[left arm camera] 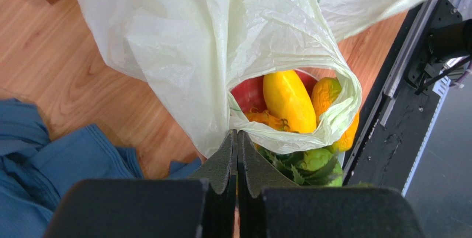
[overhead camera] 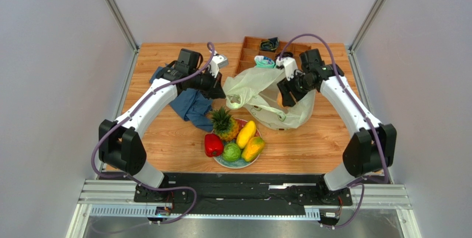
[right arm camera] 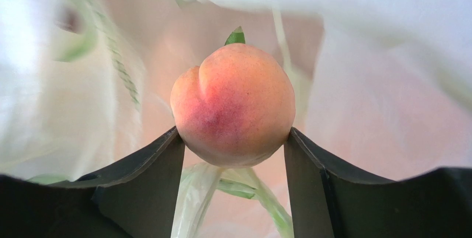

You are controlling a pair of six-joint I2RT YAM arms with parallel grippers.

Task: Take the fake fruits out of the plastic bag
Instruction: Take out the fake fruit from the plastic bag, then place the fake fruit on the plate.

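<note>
Jaws of right gripper (right arm camera: pixel 233 133) clamped on peach (right arm camera: pixel 232 102) inside plastic bag (right arm camera: pixel 382 116), for lifting out. Left gripper (left arm camera: pixel 237 138) pinched shut on bag edge, likely steadying it; other fake fruits (left arm camera: pixel 288 100) just beyond.

top view looks down; both wrist views close on plastic bag (overhead camera: pixel 256 85).

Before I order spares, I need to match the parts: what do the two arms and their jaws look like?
The left arm and right arm match: curved white link shells between chunky black joint housings. A purple-grey cable loops along each. The jaws are matte black, flat wedges tapering to the tips. No markings are readable.
</note>
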